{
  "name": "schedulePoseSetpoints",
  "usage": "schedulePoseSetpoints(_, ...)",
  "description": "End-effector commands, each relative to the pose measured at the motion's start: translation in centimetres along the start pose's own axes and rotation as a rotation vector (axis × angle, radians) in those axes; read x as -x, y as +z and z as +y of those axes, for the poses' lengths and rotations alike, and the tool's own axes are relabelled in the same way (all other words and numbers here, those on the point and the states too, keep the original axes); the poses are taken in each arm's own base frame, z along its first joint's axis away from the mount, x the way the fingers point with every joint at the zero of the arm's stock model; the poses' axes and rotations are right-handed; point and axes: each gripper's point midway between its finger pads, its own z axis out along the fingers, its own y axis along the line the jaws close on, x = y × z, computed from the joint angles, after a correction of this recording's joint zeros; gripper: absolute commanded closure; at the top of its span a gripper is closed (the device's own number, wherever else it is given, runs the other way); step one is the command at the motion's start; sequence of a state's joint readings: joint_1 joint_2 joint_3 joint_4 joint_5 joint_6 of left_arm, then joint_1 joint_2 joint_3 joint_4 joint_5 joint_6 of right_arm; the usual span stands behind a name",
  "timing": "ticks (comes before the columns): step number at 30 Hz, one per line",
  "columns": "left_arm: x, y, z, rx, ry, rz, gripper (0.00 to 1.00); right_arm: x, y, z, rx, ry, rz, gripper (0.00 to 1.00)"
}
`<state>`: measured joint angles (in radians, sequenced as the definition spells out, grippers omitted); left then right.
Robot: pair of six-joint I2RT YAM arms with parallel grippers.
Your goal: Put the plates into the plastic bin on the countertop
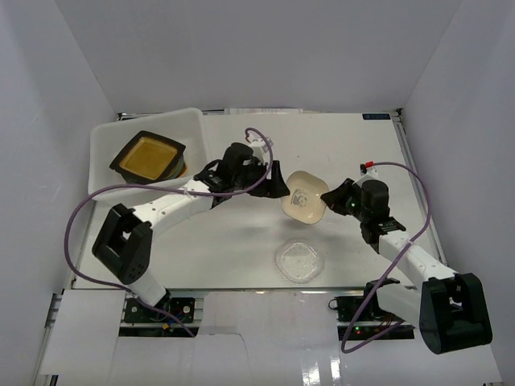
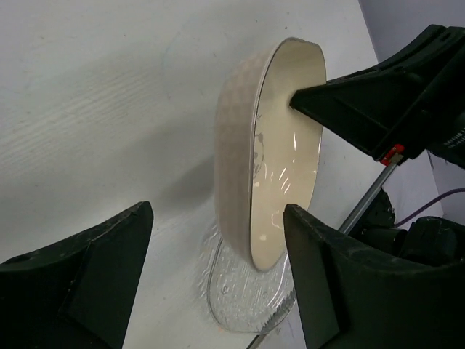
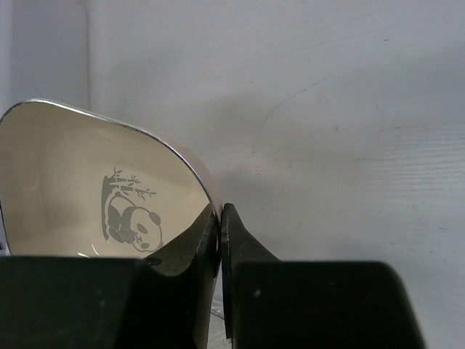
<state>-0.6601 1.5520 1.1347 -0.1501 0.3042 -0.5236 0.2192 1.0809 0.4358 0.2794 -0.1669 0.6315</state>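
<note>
**Top view.** The plastic bin (image 1: 103, 145) stands at the far left corner of the surface (image 1: 362, 153) and holds a black square plate (image 1: 149, 157). The right jaws pinch the rim of the cream bowl (image 1: 304, 197), which is held clear of the surface near its middle, well apart from the bin. The left jaws face the bowl from the bin side, near it. A clear glass plate (image 1: 299, 260) lies flat on the surface, closer to the arm bases. The bin is on the left arm's side, so the bowl's central position is judged to be a handover point.

**Left wrist view.** The left jaws are spread and empty. The cream bowl (image 2: 287, 145) stands on edge ahead of them, its near rim presented for gripping. The right jaws hold its upper rim from the right. The glass plate (image 2: 243, 309) lies beneath.

**Right wrist view.** The right jaws are pressed onto the bowl wall (image 3: 87, 196), one inside and one outside, beside a panda print (image 3: 132, 218). This edge grip leaves the opposite rim free.
</note>
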Motion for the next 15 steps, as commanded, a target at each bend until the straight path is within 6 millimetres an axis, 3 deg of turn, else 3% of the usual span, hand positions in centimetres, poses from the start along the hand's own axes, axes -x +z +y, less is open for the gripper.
schedulePoseSetpoints(1,0.2,1.4,-2.9,-0.070,0.064,0.026,0.19,-0.1,-0.8,1.9,0.073,-0.050,0.011,0.92)
schedulePoseSetpoints(4,-0.3,2.8,-1.9,-0.024,0.062,0.039,0.41,-0.1,-1.3,2.5,0.091,-0.066,0.011,0.92)
schedulePoseSetpoints(5,-0.5,3.0,-1.8,-0.018,0.061,0.043,0.58,-0.2,-1.3,2.4,0.087,-0.066,0.015,0.92)
schedulePoseSetpoints(7,-0.7,3.3,-1.4,0.001,0.068,0.044,0.72,-0.4,-1.4,2.3,0.087,-0.071,0.020,0.92)
schedulePoseSetpoints(8,-0.6,3.2,-1.2,0.015,0.071,0.041,0.90,-0.5,-1.5,2.3,0.087,-0.071,0.024,0.90)
schedulePoseSetpoints(9,-0.6,3.0,-0.8,0.039,0.069,0.043,0.97,-0.6,-1.5,2.4,0.092,-0.074,0.031,0.84)
schedulePoseSetpoints(11,0.2,2.6,-0.1,0.093,0.083,0.008,1.00,-0.8,-1.7,2.7,0.108,-0.093,0.050,0.59)
schedulePoseSetpoints(12,0.6,2.0,0.0,0.114,0.091,-0.001,1.00,-0.9,-1.8,2.7,0.106,-0.105,0.058,0.32)
schedulePoseSetpoints(14,2.5,1.1,0.6,0.185,0.126,-0.054,1.00,-1.4,-2.2,2.1,0.083,-0.140,0.085,0.12)
schedulePoseSetpoints(15,3.1,0.3,0.8,0.209,0.136,-0.067,1.00,-1.4,-2.5,2.0,0.076,-0.155,0.079,0.09)
